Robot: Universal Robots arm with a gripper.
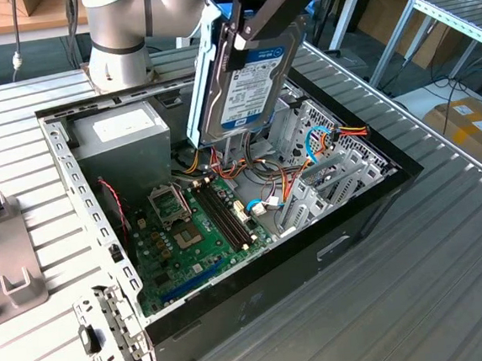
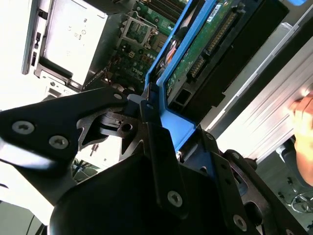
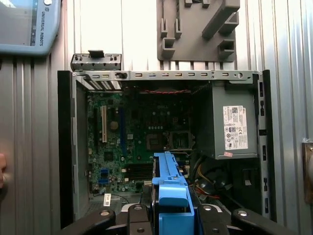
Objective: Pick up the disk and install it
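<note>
Disk (image 1: 245,83) hung upright over open PC case (image 1: 259,293), mid-worktop (image 1: 454,297), not touching it. End effector (image 1: 253,23) was clenched on its top end, prob. to keep lower end free & clear of cables (image 1: 306,154) inside.

Exterior view: raised position off one corner of the open computer case (image 1: 261,310), facing obliquely down across the desk (image 1: 436,282), at mid range. First wrist view: directly overhead, facing straight down into the case. Second wrist view: very close behind the tool (image 2: 149,105), tilted, sighting along the clamped disk (image 2: 195,54). All three views share the motherboard (image 1: 191,235) and power supply (image 1: 123,132).
</note>
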